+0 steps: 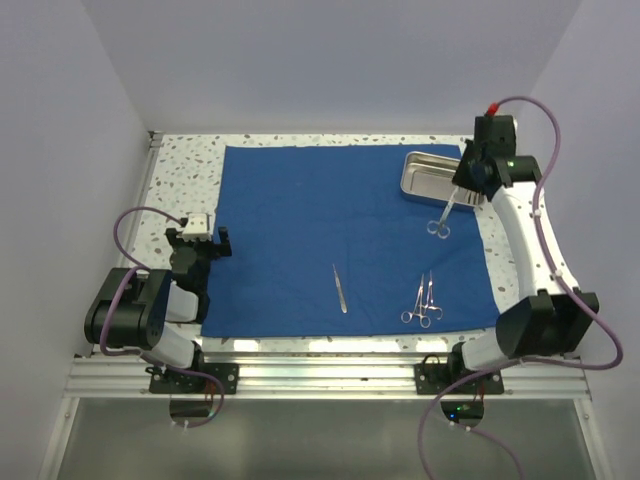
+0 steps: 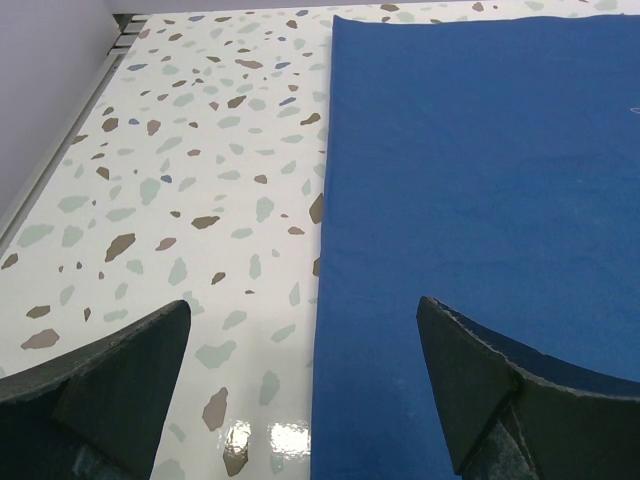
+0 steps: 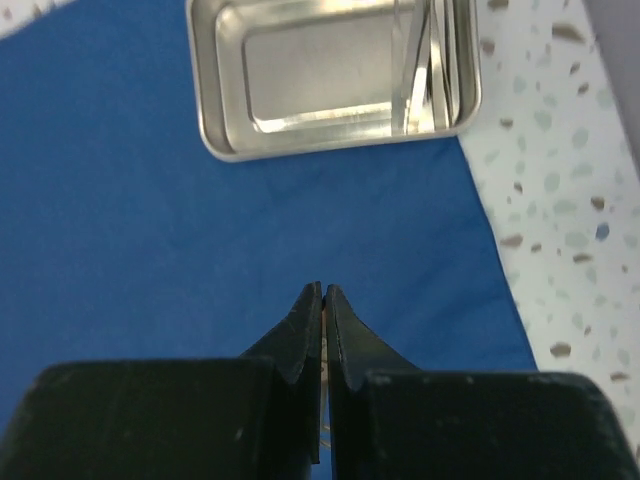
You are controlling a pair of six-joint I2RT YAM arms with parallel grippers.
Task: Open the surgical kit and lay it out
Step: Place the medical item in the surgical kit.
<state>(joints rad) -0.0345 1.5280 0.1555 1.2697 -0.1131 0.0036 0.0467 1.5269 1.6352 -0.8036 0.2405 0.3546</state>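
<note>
- The royal-blue cloth wrap [image 1: 320, 220] lies spread flat as one large sheet over the speckled table [image 1: 185, 170].
- A small shiny steel tray [image 1: 410, 175] sits on the cloth's far right corner.
- Thin tweezers [image 1: 340, 288] lie near the middle of the cloth's near edge, with two ring-handled forceps [image 1: 423, 303] side by side to their right.
- The right gripper [image 1: 455, 195] is pinched on a third forceps [image 1: 443, 215], rings hanging down, just near of the tray.
- The left gripper [image 1: 200, 243] is spread wide over the cloth's left edge, holding nothing.
</note>
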